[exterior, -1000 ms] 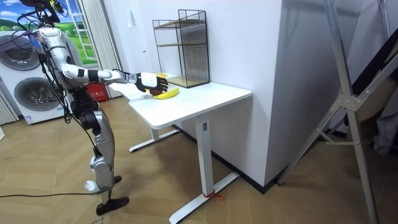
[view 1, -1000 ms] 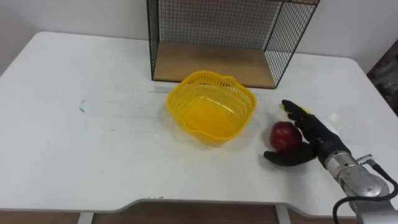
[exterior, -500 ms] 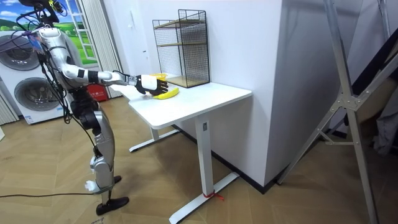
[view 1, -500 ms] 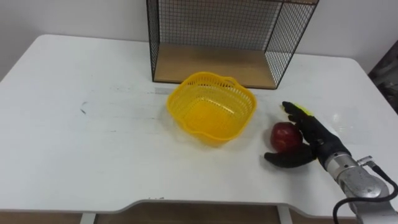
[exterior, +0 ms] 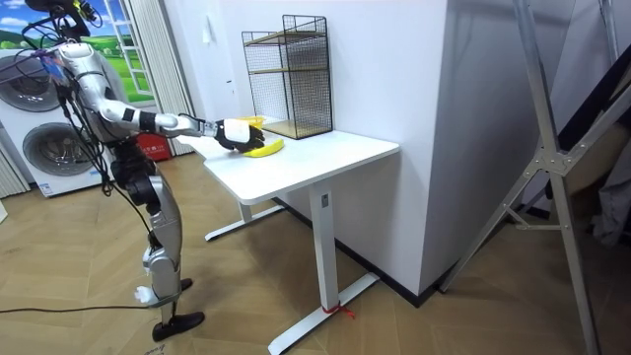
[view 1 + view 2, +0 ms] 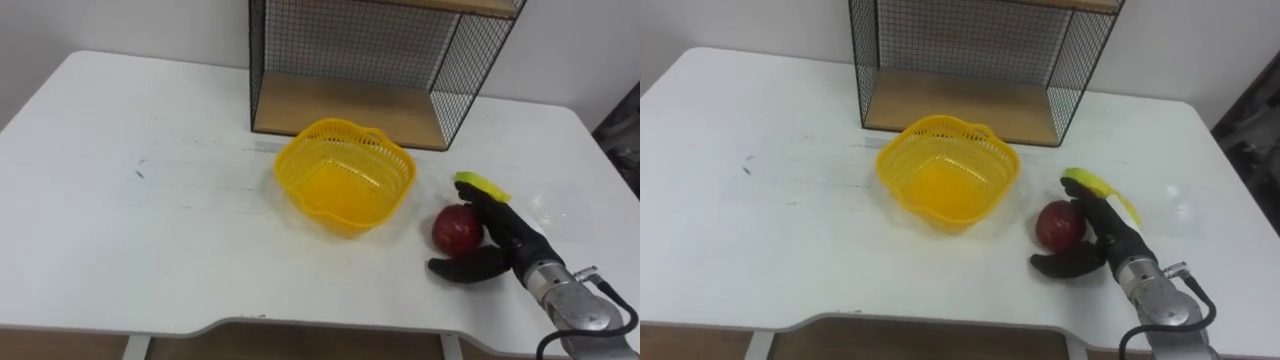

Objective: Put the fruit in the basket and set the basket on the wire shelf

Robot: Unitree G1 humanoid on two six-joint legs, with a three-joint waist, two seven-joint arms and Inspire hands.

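Note:
A yellow plastic basket (image 6: 345, 185) stands with nothing in it in the middle of the white table, just in front of the black wire shelf (image 6: 350, 100) with its wooden floor. To its right lies a red apple (image 6: 457, 229). My right hand (image 6: 505, 240) cups the apple from the right: straight fingers behind it, thumb stretched out in front, open. A yellow banana (image 6: 482, 185) lies just beyond the fingertips. In the room view I stand at the table's end, right hand (image 5: 235, 134) reaching out over the tabletop.
The table (image 6: 120, 230) has a broad bare stretch left of the basket, with a small dark mark (image 6: 140, 172). Its front edge runs close below the hand. The wire shelf is open toward me.
The whole picture has shifted a little, so the camera moved. My right hand stays against the apple, and more of the banana shows beyond its fingers.

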